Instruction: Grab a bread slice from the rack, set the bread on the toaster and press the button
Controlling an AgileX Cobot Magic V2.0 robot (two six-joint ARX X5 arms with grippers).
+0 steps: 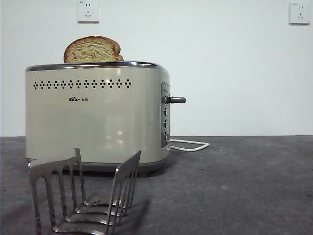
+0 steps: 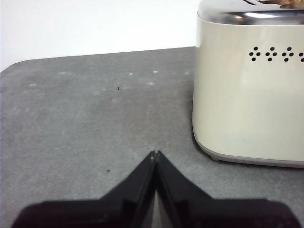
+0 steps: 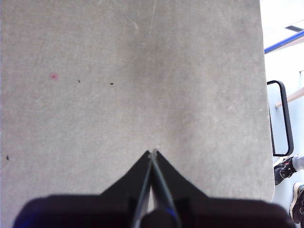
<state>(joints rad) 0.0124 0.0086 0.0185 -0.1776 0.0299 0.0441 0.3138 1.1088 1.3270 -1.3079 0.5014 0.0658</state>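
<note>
The slice of bread (image 1: 92,49) stands in the top slot of the cream toaster (image 1: 98,117), its domed top sticking out near the middle. The grey lever button (image 1: 177,100) sticks out sideways from the toaster's right end panel, high up. The empty steel rack (image 1: 83,193) stands in front of the toaster, near the camera. Neither gripper shows in the front view. My left gripper (image 2: 155,154) is shut and empty, low over the mat beside the toaster (image 2: 251,95). My right gripper (image 3: 153,153) is shut and empty over bare grey mat.
A white power cord (image 1: 188,145) loops on the mat behind the toaster's right end. Two wall sockets (image 1: 88,11) sit high on the white wall. The mat's edge (image 3: 263,95) runs near the right gripper, with floor beyond it.
</note>
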